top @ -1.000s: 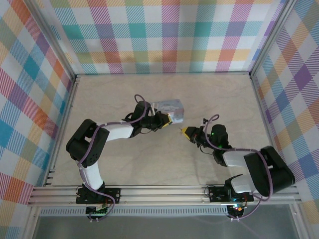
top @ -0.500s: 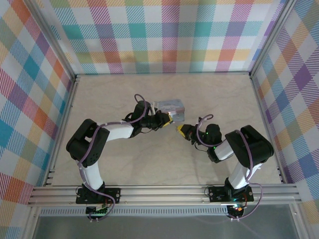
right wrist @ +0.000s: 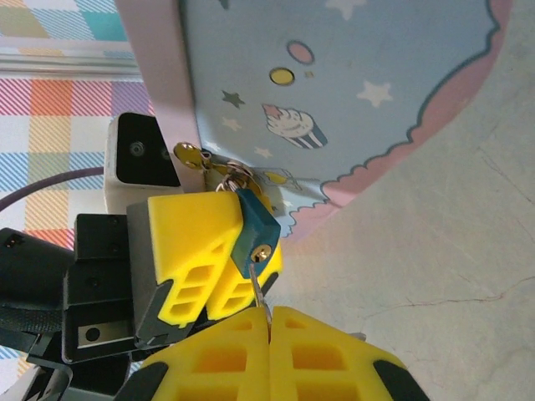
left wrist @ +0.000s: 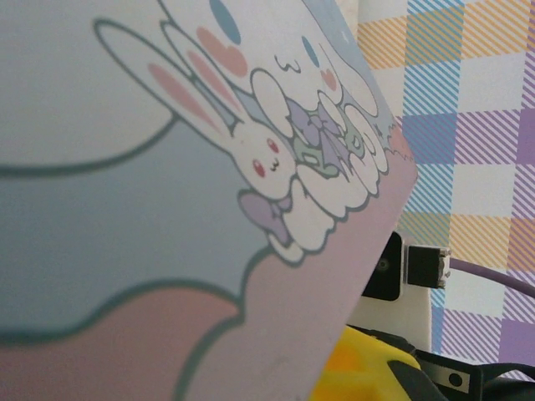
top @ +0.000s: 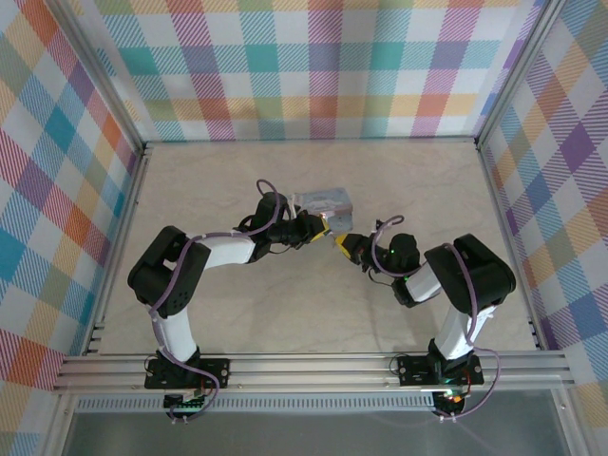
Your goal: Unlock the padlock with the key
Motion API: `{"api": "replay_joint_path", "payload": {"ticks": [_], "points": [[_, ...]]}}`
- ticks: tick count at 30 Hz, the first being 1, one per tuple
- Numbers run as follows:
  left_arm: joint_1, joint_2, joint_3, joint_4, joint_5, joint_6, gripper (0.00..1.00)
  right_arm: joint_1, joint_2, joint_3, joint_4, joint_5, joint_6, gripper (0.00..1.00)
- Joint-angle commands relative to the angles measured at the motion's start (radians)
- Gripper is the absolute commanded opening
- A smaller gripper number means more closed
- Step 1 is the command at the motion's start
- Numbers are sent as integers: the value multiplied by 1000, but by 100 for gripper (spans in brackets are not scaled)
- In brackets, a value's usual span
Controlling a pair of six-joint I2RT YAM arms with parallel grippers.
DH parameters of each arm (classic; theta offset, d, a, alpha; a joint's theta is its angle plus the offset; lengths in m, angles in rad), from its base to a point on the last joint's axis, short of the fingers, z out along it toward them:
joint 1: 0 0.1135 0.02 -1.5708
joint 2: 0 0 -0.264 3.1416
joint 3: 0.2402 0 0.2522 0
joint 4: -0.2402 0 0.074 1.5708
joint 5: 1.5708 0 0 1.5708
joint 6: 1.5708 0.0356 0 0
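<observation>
The small blue padlock hangs by its shackle from the latch of the pale-blue cartoon tin. My left gripper is at the tin's front corner, and its yellow fingers sit closed around the padlock's body. My right gripper comes in from below, shut on the thin silvery key. The key's tip is at the brass keyhole. In the top view the right gripper almost touches the left one. The tin's printed lid blocks most of the left wrist view.
The tin's brass latch is at the shackle. The tin lies mid-table on the beige tabletop. Plaid walls close in three sides. The right wrist's camera housing looms just past the lid's edge.
The right gripper has moved left with the key, closing on the padlock at the tin, and its arm has folded in. The left arm stayed put.
</observation>
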Motion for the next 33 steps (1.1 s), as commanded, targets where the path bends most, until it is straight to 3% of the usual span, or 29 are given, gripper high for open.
{"api": "replay_joint_path", "payload": {"ticks": [1,33], "points": [[9,3,10,55,30,-23,11,8,14,16,56,2,-14,1],[10,6,-24,125,51,-61,10,10,20,66,57,48,-57,1]]}}
